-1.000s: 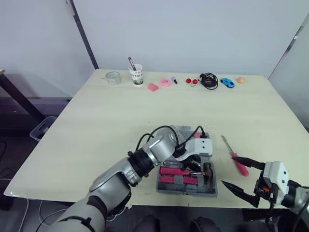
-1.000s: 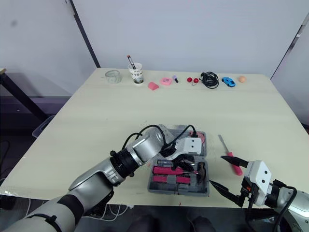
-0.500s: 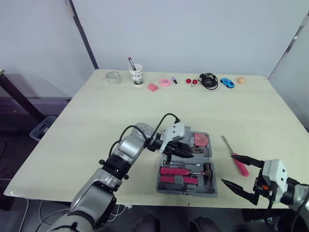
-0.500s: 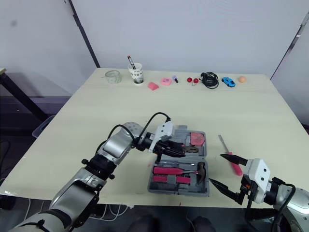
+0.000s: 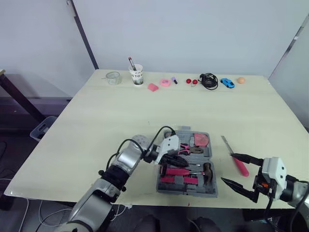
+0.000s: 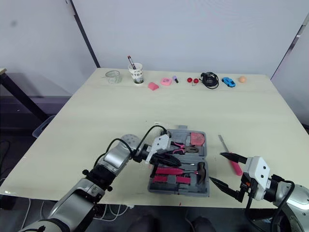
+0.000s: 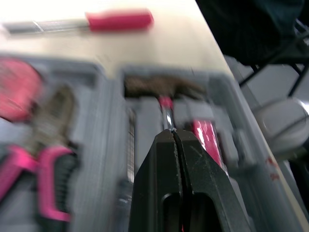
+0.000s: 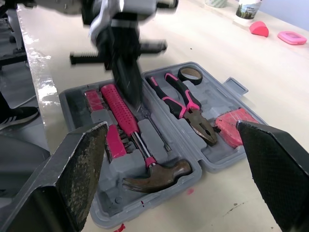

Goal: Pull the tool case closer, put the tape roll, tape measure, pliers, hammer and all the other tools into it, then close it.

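Moved: my left gripper (image 5: 182,158) has drawn back slightly, over the left side of the tool case (image 5: 211,190).
Left grasp: fingers pressed together, empty.
Right side: right gripper (image 5: 228,168) spread wide, empty.
Case: open at the tabletop (image 5: 120,111) front edge; hammer (image 8: 149,176), pliers (image 8: 186,108) inside.
Loose: screwdriver (image 5: 240,165) just right of it.
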